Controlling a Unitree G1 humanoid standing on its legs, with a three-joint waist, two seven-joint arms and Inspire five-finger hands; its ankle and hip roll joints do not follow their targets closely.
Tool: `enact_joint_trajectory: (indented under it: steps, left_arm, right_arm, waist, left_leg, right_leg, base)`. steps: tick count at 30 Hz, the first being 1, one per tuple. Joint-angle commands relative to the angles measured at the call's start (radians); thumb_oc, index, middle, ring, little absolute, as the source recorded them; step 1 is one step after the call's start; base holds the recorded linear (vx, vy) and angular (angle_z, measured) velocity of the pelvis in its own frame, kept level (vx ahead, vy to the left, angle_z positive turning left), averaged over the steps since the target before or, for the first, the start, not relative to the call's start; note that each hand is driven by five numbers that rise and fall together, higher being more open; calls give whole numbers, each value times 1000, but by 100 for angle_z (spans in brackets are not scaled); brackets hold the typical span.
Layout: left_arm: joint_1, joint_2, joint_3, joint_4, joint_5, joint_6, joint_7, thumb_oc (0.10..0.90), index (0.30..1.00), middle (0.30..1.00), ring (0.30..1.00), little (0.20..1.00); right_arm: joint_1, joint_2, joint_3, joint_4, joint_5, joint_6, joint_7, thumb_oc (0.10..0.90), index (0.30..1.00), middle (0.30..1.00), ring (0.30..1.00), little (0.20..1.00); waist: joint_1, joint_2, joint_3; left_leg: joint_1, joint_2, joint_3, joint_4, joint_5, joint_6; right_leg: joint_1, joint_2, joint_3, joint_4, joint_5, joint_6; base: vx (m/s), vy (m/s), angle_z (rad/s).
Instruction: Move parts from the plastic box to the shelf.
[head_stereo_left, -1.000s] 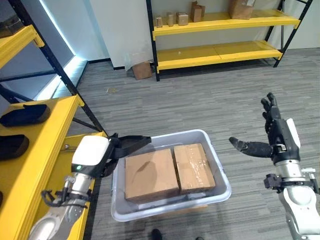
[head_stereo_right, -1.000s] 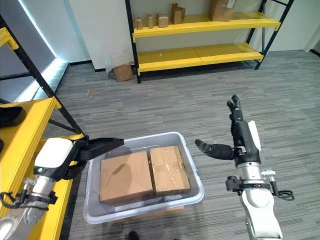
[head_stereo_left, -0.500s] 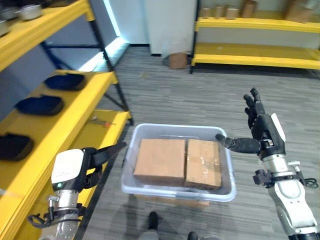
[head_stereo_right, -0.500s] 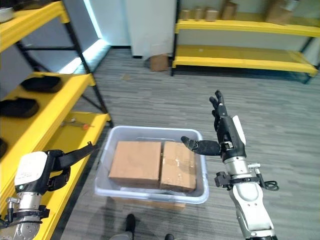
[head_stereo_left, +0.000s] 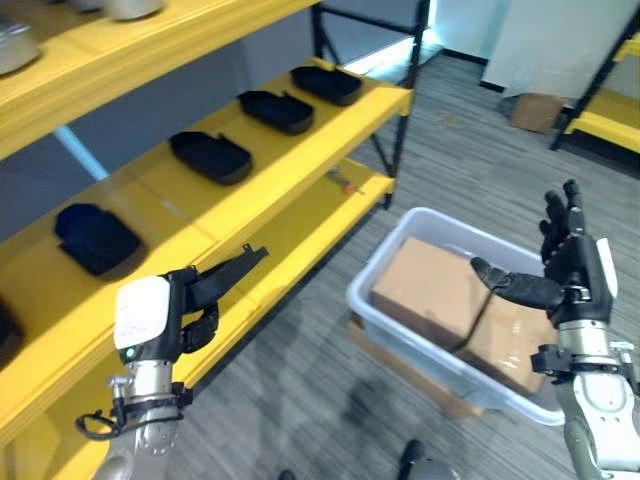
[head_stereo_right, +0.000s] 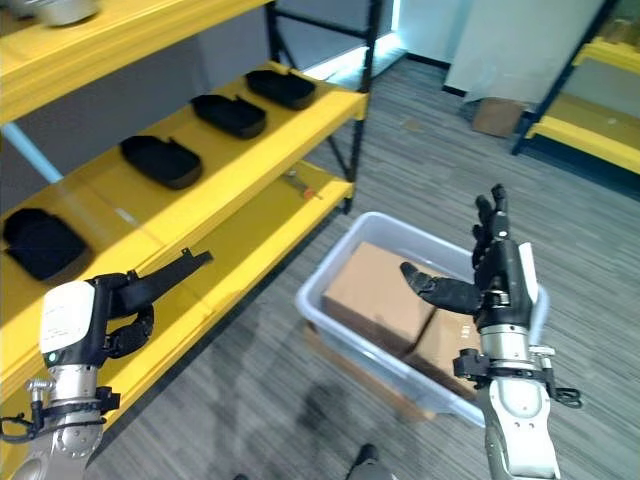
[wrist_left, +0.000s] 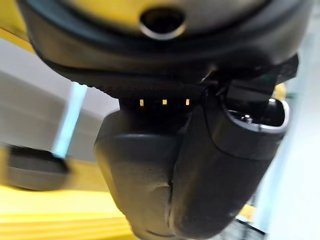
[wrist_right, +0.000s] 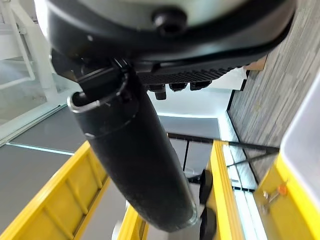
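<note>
Right hand empty, left hand holding a thin black part. Right hand (head_stereo_left: 572, 262) is raised w/ fingers straight up and thumb stuck out sideways, spread apart, holding nothing; it hangs over the plastic box (head_stereo_left: 392, 316), thumb tip above the seam between the two cardboard boxes. Looks like a ready pose, not a grasp: palm is vertical, not turned down toward the load. Left hand (head_stereo_right: 135, 303) is up at chest height w/ fingers closed around the black part; the yellow shelf (head_stereo_left: 300, 215) runs along its outer side, the plastic box sits well apart on its inner side. Still in the box on the floor: larger cardboard box (head_stereo_left: 422, 292) on the side nearer the left hand, smaller cardboard box (head_stereo_left: 507, 337) just under the right hand's wrist, the two touching and filling the tub, so little room for fingers at the sides. Judgement: a lift prob needs both hands, one per end. Black trays (head_stereo_left: 211, 157) lie spaced out on the shelf level beyond the left hand; the lower level below them has bare stretches apart from a small orange-handled tool (head_stereo_left: 342, 181), so that's the likelier drop spot. Step in hand: turning/positioning betw shelf and box, task barely begun.
</note>
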Motion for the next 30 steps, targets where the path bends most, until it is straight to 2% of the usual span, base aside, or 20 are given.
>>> enact_joint_trajectory:
  steps: [1,3,4,6,7,8,11,14,16,17,18,19,20,21,22,24,26,27,29,30]
  left_arm:
    - [-22,93,144,-122,-45,-35,118,400,300,300,300,300]
    - [-21,92,149,-122,-44,-32,123,400,300,300,300,300]
    - [-17,91,155,-122,-41,-27,128,400,300,300,300,300]
    - [-4,79,169,-129,-29,-16,146,400,300,300,300,300]
    - [1,77,172,-133,-25,-13,148,400,300,300,300,300]
    - [2,79,178,-144,-17,-11,150,400,300,300,300,300]
    - [-5,84,180,-150,-15,-10,151,400,300,300,300,300]
    - [-18,95,181,-157,-7,-7,159,400,300,300,300,300]
    - [-27,99,181,-158,-14,-9,159,400,300,300,300,300]
    - [-35,107,177,-163,-20,-14,160,400,300,300,300,300]
    - [-36,107,179,-163,-21,-14,159,400,300,300,300,300]
    - [-44,122,169,-166,-34,-22,154,400,300,300,300,300]
    - [-45,124,167,-169,-37,-27,149,400,300,300,300,300]
    - [-58,128,158,-173,-46,-33,133,400,300,300,300,300]
    - [-59,127,158,-173,-46,-33,132,400,300,300,300,300]
    - [-70,127,146,-176,-52,-33,121,400,300,300,300,300]
    - [-70,123,149,-195,-49,-32,115,400,300,300,300,300]
    - [-69,126,147,-201,-50,-34,112,400,300,300,300,300]
    - [-69,136,150,-222,-36,-41,111,400,300,300,300,300]
    - [-75,140,158,-249,-33,-52,126,400,300,300,300,300]
  right_arm:
    - [-68,-46,-5,-67,36,-103,12,900,1000,1000,1000,1000]
    - [-72,-40,3,-66,32,-102,11,900,1000,1000,1000,1000]
    - [-72,-33,9,-63,27,-98,11,900,1000,1000,1000,1000]
    - [-78,-9,26,-47,-3,-83,6,900,1000,1000,1000,1000]
    - [-78,-3,29,-46,-9,-80,5,900,1000,1000,1000,1000]
    - [-72,9,31,-45,-23,-81,0,900,1000,1000,1000,1000]
    - [-67,20,26,-47,-41,-84,-13,900,1000,1000,1000,1000]
    - [-57,42,25,-45,-62,-86,-23,900,1000,1000,1000,1000]
    - [-54,50,25,-44,-68,-89,-25,900,1000,1000,1000,1000]
    - [-55,49,28,-48,-75,-92,-27,900,1000,1000,1000,1000]
    - [-57,49,28,-48,-76,-92,-27,900,1000,1000,1000,1000]
    - [-54,45,34,-54,-77,-95,-19,900,1000,1000,1000,1000]
    - [-54,43,36,-56,-76,-94,-13,900,1000,1000,1000,1000]
    - [-50,37,32,-59,-68,-94,-4,900,1000,1000,1000,1000]
    - [-50,37,31,-60,-67,-93,-3,900,1000,1000,1000,1000]
    - [-42,29,26,-63,-57,-98,5,900,1000,1000,1000,1000]
    - [-37,22,23,-70,-50,-110,3,900,1000,1000,1000,1000]
    - [-28,18,24,-73,-45,-116,0,900,1000,1000,1000,1000]
    - [-20,11,23,-80,-41,-120,2,900,1000,1000,1000,1000]
    - [-30,1,30,-80,-30,-121,-2,900,1000,1000,1000,1000]
  waist:
    - [8,-15,-101]
    - [16,-17,-100]
    - [24,-20,-99]
    - [46,-27,-107]
    - [48,-31,-109]
    - [55,-40,-113]
    - [60,-48,-114]
    - [62,-52,-114]
    - [47,-54,-105]
    - [30,-54,-88]
    - [33,-54,-88]
    - [5,-48,-72]
    - [0,-46,-68]
    - [-13,-49,-67]
    - [-12,-48,-67]
    - [-23,-58,-77]
    - [-32,-69,-92]
    - [-35,-74,-98]
    - [-39,-73,-106]
    - [-34,-67,-115]
  left_leg:
    - [-75,47,-99,55,-26,63]
    - [-76,32,-104,55,-34,71]
    - [-72,10,-113,45,-40,84]
    - [-60,-64,-133,3,-48,122]
    - [-60,-81,-135,0,-51,130]
    - [-58,-116,-145,-1,-58,148]
    - [-66,-146,-155,-1,-58,159]
    - [-69,-183,-174,-3,-57,176]
    - [-63,-193,-193,-3,-55,189]
    - [-69,-203,-202,-3,-33,200]
    - [-71,-203,-198,-3,-32,200]
    - [-72,-206,-222,-3,-14,214]
    - [-73,-204,-219,-3,-9,216]
    - [-81,-208,-226,-3,4,223]
    - [-84,-207,-225,-3,8,222]
    - [-99,-221,-235,-3,22,225]
    - [-113,-234,-239,-2,30,221]
    - [-119,-240,-240,-1,33,217]
    - [-116,-240,-246,0,38,211]
    - [-120,-230,-231,1,36,205]
  right_leg:
    - [89,44,-19,-38,-125,32]
    - [91,29,-26,-43,-112,44]
    - [96,8,-32,-48,-92,59]
    - [96,-49,-32,-61,-38,101]
    - [98,-61,-31,-64,-30,108]
    - [104,-91,-28,-76,12,132]
    - [114,-115,-28,-95,47,149]
    - [118,-138,-28,-94,65,155]
    - [104,-137,32,-49,73,147]
    - [75,-117,100,-23,93,125]
    - [68,-117,106,-18,93,125]
    - [26,-17,251,36,33,99]
    - [6,34,294,62,-19,85]
    - [-8,148,349,113,-117,46]
    - [-13,149,349,115,-114,44]
    - [-10,249,370,124,-160,15]
    - [7,320,394,67,-173,-6]
    - [25,335,422,6,-166,-17]
    - [43,346,454,-34,-142,-14]
    - [63,345,458,-97,-120,-11]
  base:
    - [-34,231,37]
    - [-26,173,26]
    - [-37,286,18]
    - [-52,461,9]
    - [-31,454,10]
    - [-15,267,18]
    - [-28,205,17]
    - [-24,215,19]
    - [-44,171,23]
    - [-104,115,32]
    - [-141,160,57]
    - [-56,112,70]
    - [-59,138,53]
    - [-36,44,27]
    - [-30,22,0]
    - [-21,-10,15]
    - [-24,-50,23]
    - [-16,-60,2]
    - [-15,-69,-5]
    - [-31,-89,-6]
